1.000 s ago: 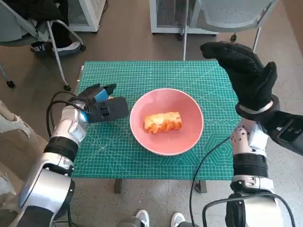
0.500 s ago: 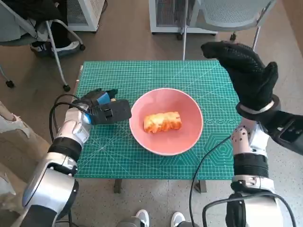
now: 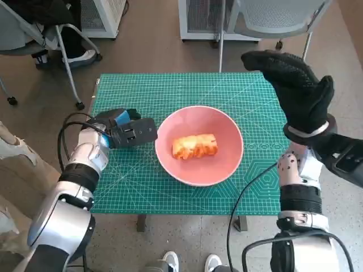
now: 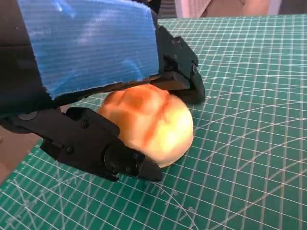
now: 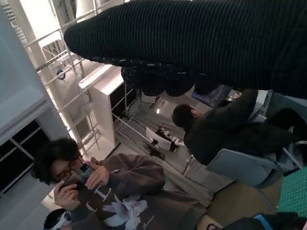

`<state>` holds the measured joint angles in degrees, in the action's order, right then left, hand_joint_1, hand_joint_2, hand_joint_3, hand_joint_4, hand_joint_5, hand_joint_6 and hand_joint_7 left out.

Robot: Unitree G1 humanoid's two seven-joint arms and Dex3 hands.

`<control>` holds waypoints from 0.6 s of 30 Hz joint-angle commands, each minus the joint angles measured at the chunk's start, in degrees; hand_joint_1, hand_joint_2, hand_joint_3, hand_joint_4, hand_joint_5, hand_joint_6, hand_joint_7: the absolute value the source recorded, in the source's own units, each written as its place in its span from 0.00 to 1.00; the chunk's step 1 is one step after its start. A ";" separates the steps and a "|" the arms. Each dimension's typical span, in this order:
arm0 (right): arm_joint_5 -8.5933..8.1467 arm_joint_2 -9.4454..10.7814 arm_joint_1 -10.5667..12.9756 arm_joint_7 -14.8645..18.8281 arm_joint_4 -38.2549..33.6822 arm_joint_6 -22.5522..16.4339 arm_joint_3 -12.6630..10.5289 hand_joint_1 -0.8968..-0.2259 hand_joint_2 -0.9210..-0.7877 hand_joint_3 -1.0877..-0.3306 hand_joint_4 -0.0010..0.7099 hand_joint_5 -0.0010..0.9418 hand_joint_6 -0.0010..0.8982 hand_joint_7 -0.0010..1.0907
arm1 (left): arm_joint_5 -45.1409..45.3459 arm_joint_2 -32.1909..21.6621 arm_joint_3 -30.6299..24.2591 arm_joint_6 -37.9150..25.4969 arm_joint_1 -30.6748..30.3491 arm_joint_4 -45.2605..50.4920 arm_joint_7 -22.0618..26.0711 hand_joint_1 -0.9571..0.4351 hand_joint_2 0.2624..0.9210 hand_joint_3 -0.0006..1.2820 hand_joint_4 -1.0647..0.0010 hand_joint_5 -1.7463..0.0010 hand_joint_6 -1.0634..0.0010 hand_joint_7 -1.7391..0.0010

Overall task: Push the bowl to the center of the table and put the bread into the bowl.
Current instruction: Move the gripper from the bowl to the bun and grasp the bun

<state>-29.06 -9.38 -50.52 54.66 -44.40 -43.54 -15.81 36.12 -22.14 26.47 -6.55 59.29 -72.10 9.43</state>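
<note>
Head view: a bread [image 3: 194, 146] lies inside the pink bowl [image 3: 227, 164], which sits near the middle of the green cutting mat [image 3: 170, 90]. A second bread [image 4: 153, 122], a round bun, rests on the mat beside the bowl's left rim, clamped between the fingers of the left hand [image 3: 126, 130]. The right hand [image 3: 295, 90] is raised above the table's right edge, fingers spread, holding nothing.

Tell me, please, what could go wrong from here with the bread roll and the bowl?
The left robot hand holds a round bread roll low on the green mat, right beside the pink bowl. Moved sideways without lifting, it could knock the rim and shift the bowl. The bowl already holds a bread piece, so the roll might land on it and tumble out.
</note>
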 commanded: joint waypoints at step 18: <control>0.30 0.50 1.80 -0.18 0.57 1.05 0.32 0.37 0.00 0.48 0.27 0.00 0.00 0.49 | -0.30 -0.60 0.49 -0.24 -0.02 -0.28 1.62 0.69 0.95 0.12 0.47 0.16 0.32 0.48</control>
<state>-29.04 -8.93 -50.45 54.64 -43.96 -43.17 -15.68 35.97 -22.21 26.93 -7.13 59.50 -72.13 10.15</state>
